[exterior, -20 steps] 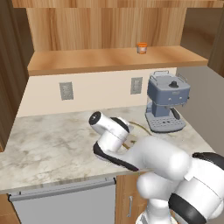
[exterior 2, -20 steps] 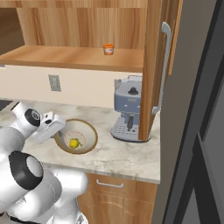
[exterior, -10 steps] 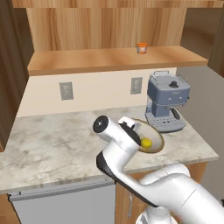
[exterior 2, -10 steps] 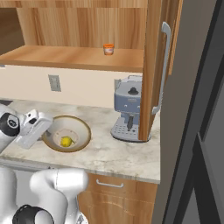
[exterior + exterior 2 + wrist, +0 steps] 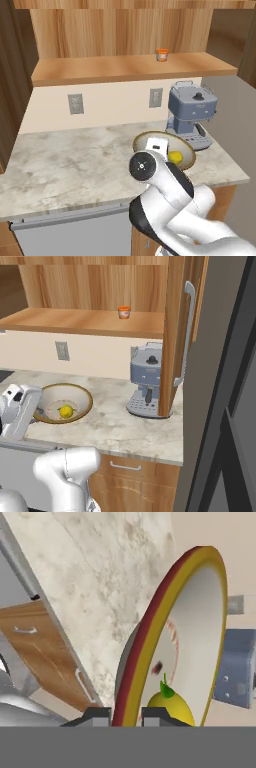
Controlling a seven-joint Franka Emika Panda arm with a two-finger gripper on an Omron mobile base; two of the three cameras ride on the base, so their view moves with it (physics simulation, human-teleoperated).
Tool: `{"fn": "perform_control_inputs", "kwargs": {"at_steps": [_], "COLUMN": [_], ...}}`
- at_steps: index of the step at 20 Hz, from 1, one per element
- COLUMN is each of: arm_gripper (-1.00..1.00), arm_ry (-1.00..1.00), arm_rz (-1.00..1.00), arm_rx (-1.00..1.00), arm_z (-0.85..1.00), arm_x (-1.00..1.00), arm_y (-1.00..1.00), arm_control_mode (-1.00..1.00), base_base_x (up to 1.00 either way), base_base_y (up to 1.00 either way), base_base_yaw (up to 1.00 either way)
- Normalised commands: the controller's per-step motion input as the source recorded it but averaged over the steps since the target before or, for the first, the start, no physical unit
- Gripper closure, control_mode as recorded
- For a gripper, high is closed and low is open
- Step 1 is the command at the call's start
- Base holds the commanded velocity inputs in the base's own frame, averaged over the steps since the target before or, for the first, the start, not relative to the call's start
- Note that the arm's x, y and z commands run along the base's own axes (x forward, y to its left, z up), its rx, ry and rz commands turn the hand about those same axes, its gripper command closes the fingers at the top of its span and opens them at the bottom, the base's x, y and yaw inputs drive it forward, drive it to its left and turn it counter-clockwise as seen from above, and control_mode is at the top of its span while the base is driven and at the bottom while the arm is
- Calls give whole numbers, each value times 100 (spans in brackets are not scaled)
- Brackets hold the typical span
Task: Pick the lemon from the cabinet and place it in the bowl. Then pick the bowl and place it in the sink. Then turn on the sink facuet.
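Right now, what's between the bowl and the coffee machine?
Nothing but bare marble counter lies between the bowl and the coffee machine, clearest in the right base view.

I count one bowl (image 5: 64, 404), one lemon (image 5: 65, 412), one small orange-lidded jar (image 5: 124, 312), one grey coffee machine (image 5: 146, 386), and two wall outlets (image 5: 76, 103).
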Motion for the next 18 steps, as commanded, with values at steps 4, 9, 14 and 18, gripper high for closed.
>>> {"fn": "perform_control_inputs", "kwargs": {"at_steps": [4,9,14,18], "arm_gripper": [100,100,100,100], "arm_ry": [13,16,16,4], "arm_rz": [33,19,3,0], "arm_rx": [-14,-3,0,0], "arm_z": [81,54,14,0], "arm_x": [-50,-24,-3,-16], "arm_y": [-3,-21,-29,-1], "arm_control_mode": [-100,-100,-100,-100], "base_base_x": [0,0,0,0], "base_base_y": [0,0,0,0], "base_base_yaw": [0,0,0,0]}}
